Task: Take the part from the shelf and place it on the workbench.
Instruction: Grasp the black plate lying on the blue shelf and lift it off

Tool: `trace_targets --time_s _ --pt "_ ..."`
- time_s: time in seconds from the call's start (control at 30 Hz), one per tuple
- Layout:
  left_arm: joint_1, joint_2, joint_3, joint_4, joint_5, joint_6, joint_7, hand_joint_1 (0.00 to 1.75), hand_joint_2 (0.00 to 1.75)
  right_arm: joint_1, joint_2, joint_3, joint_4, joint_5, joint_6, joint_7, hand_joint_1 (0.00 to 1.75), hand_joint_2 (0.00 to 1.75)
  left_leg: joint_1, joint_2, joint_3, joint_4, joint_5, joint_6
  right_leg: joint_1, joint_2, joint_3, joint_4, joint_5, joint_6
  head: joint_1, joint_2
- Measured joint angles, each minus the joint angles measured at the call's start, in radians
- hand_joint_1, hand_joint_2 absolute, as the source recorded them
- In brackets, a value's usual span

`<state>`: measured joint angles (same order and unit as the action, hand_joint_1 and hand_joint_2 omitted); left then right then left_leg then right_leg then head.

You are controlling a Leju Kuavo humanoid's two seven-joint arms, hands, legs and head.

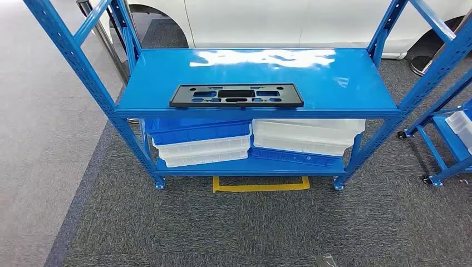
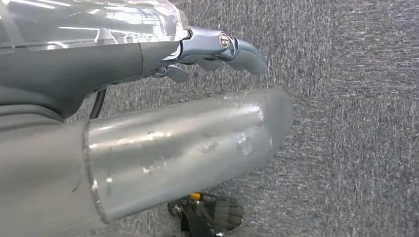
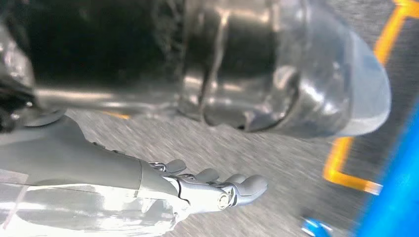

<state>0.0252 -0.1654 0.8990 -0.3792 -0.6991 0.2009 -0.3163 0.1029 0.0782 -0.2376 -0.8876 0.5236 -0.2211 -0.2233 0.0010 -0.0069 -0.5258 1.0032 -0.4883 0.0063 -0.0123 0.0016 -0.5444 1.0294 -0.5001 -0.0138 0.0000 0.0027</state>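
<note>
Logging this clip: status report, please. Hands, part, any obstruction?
Left hand and right hand open, hanging over the carpet, holding nothing. Black part flat on the blue shelf, near the front edge, untouched. Nothing around it.

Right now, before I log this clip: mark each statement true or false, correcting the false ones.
1. The black part lies flat on the blue shelf's upper deck. True.
2. The left hand holds the part. False: it holds nothing, over grey carpet.
3. Blue and white bins are stacked on the lower deck. True.
4. The right hand grips a bin. False: its fingers are extended, holding nothing.
5. Yellow tape marks the floor under the shelf. True.
</note>
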Motion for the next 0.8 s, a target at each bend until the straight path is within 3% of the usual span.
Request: trace_targets --time_s 0.4,0.63,0.7,0.73,0.8 --pt "-0.009 -0.012 0.084 0.004 -0.115 0.042 -0.035 0.00 0.00 0.030 -0.066 0.238 -0.279 -0.011 -0.039 -0.011 0.00 0.00 -0.001 0.000 -0.002 0.005 -0.002 0.003 -0.002 0.000 -0.001 -0.001 0.002 0.003 0.000 0.000" --pt "-0.011 -0.012 0.094 0.006 -0.127 0.046 -0.037 0.00 0.00 0.034 -0.073 0.261 -0.308 -0.013 -0.042 -0.012 0.00 0.00 -0.002 0.000 -0.003 0.007 -0.002 0.005 -0.002 0.000 -0.001 -0.001 0.002 0.004 0.000 0.000" --pt "-0.014 -0.013 0.113 0.011 -0.149 0.055 -0.044 0.00 0.00 0.041 -0.088 0.309 -0.362 -0.014 -0.052 -0.013 0.00 0.00 -0.002 0.000 -0.005 0.010 -0.004 0.008 -0.002 0.000 -0.001 -0.001 0.003 0.007 0.000 0.000" --pt "-0.016 -0.014 0.131 0.016 -0.170 0.064 -0.049 0.00 0.00 0.047 -0.102 0.355 -0.416 -0.015 -0.062 -0.013 0.00 0.00 0.002 0.000 -0.004 0.004 0.001 0.016 -0.001 0.000 0.000 -0.002 0.003 0.012 0.000 0.000" --pt "-0.022 -0.022 0.173 0.029 -0.224 0.085 -0.063 0.00 0.00 0.065 -0.138 0.460 -0.541 -0.018 -0.091 -0.008 0.00 0.00 0.007 0.002 -0.002 -0.013 0.013 0.032 -0.002 0.000 -0.048 0.100 -0.057 0.025 0.000 0.000"
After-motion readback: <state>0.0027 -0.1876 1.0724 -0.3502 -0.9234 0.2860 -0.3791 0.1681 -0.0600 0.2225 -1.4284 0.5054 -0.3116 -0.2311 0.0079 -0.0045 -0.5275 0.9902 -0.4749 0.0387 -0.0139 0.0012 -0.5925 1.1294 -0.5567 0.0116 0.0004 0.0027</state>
